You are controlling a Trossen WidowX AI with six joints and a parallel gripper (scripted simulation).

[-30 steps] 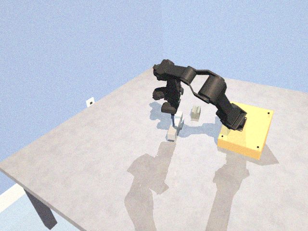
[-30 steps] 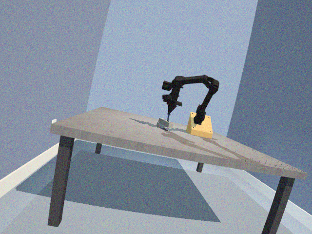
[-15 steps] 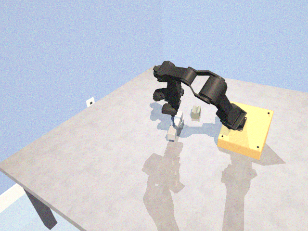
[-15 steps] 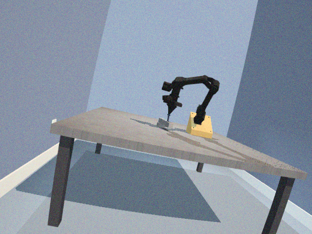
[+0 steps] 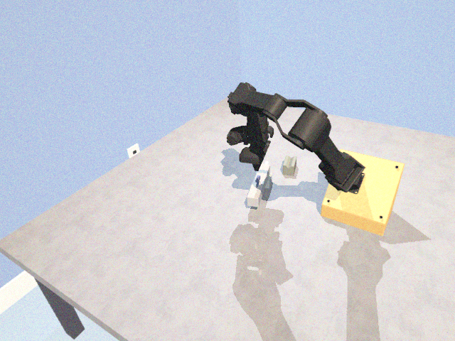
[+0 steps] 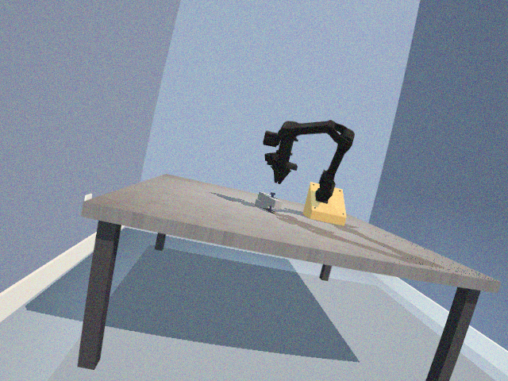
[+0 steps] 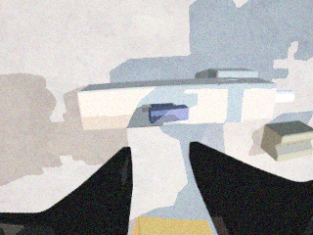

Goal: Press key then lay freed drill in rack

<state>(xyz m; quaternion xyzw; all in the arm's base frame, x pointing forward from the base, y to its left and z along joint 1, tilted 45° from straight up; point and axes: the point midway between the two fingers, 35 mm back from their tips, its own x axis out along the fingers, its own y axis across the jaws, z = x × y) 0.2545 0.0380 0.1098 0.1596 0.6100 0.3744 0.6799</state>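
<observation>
A long white block (image 5: 253,199) (image 6: 263,199) (image 7: 105,104) stands on the table. A small dark-blue key (image 5: 257,180) (image 6: 272,194) (image 7: 168,114) sits at its middle. A short pale rod (image 7: 285,96), which looks like the end of the drill, sticks out of the block's right end in the wrist view; the rest of the drill is hidden. The rack (image 5: 289,167) (image 7: 288,142), a small beige grooved block, stands beside that end and holds nothing. My gripper (image 5: 257,169) (image 6: 279,182) (image 7: 160,152) is partly open and empty, above the white block, not touching it.
The arm's yellow base (image 5: 375,194) (image 6: 334,209) stands on the table, to the right of the rack in the top view. The table's left edge (image 5: 84,182) lies beyond the white block. Arm shadows cross the block and tabletop.
</observation>
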